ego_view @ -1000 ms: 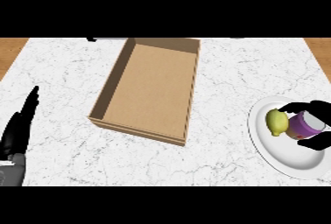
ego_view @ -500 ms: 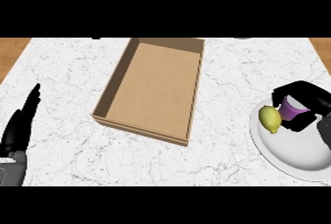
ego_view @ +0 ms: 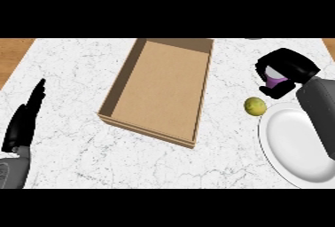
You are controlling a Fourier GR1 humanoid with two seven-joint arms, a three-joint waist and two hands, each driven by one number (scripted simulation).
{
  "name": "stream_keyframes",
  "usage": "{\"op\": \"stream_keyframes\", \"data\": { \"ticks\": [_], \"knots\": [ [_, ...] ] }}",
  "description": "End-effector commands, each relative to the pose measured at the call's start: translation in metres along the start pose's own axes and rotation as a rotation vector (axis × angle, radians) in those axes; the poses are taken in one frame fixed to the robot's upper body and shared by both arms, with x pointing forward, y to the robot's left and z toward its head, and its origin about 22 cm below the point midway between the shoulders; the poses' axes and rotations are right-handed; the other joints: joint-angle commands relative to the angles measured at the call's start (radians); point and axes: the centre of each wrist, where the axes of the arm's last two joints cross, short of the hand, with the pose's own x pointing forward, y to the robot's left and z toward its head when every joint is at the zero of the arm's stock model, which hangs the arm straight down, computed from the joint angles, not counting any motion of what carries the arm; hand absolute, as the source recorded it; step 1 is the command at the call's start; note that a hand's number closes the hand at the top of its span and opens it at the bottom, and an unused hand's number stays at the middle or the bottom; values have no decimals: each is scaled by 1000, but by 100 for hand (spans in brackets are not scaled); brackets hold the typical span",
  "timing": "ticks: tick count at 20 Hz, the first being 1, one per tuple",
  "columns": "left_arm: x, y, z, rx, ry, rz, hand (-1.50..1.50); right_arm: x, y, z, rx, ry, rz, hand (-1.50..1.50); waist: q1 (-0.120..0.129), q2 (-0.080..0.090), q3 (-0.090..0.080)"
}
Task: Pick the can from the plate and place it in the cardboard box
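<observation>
The purple can (ego_view: 275, 81) sits wrapped in the curled black fingers of the right hand (ego_view: 288, 66), above the marble counter (ego_view: 72, 71) near its far right corner. A round yellow-green fruit (ego_view: 255, 106) lies just beside the smooth white plate (ego_view: 294, 150). The rectangular cardboard box (ego_view: 160, 91) stands mid-counter. The left hand (ego_view: 23, 122) rests with straight fingers at the left edge.

A kitchen: marble counter (ego_view: 78, 66), white plate (ego_view: 294, 150).
</observation>
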Motion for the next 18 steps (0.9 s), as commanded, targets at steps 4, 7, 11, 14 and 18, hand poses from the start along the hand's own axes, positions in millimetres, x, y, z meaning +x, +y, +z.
{"op": "stream_keyframes", "data": {
  "ticks": [4, 7, 11, 14, 18],
  "knots": [
    [-5, -10, 1, 7, 32, -1, 0, 13, -51, -30, -273, -125, -7, 150, -25, -6, 1],
    [-16, -5, 17, 10, 10, 14, 0, 19, -84, -32, -352, -258, -9, 150, -27, -12, 0],
    [-5, 8, 1, 19, 36, -14, 0, 54, -91, -66, -372, -340, -70, 150, -37, -14, 0],
    [1, 28, -2, 19, 25, -7, 0, 52, -86, -69, -308, -384, -149, 150, -35, -12, 0],
    [-25, 6, 20, 26, 33, -16, 0, 93, -89, -99, -284, -417, -251, 150, -39, -16, 0]
  ]
}}
